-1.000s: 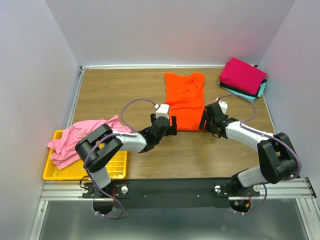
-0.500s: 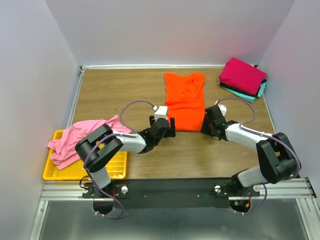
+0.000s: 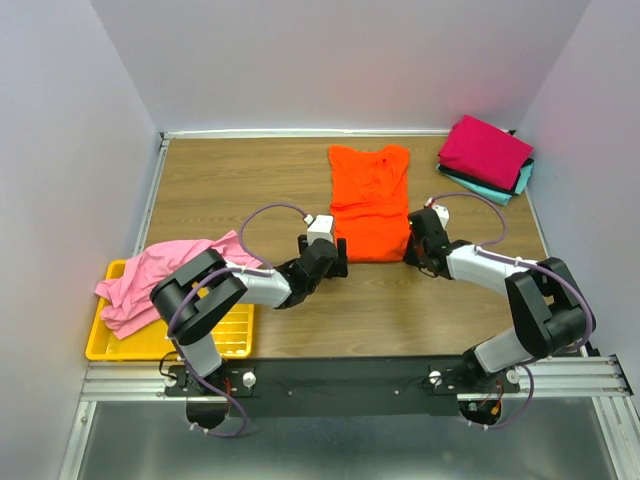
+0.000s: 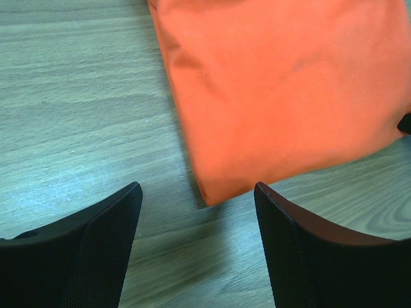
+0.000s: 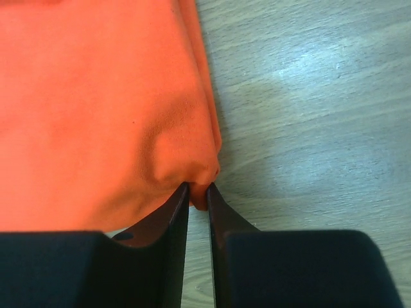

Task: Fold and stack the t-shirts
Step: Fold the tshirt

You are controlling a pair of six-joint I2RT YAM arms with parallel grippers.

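Observation:
An orange t-shirt (image 3: 368, 200) lies flat mid-table, folded into a narrow strip, collar at the far end. My left gripper (image 3: 338, 251) stands open at its near left corner (image 4: 215, 192), which lies between the fingers but touches neither. The right gripper (image 3: 410, 243) is shut on the orange t-shirt's near right corner (image 5: 200, 192), the cloth bunched between its fingertips (image 5: 182, 199). A pink t-shirt (image 3: 160, 270) lies crumpled over the yellow tray. Folded magenta (image 3: 485, 150), dark and teal t-shirts (image 3: 480, 187) are stacked at the far right.
The yellow mesh tray (image 3: 225, 335) sits at the near left edge of the wooden table (image 3: 230, 180). White walls close in the back and both sides. Cables loop above both wrists.
The right gripper moved in to the orange shirt's near right corner and closed on it. The left gripper crept closer to the near left corner and narrowed slightly.

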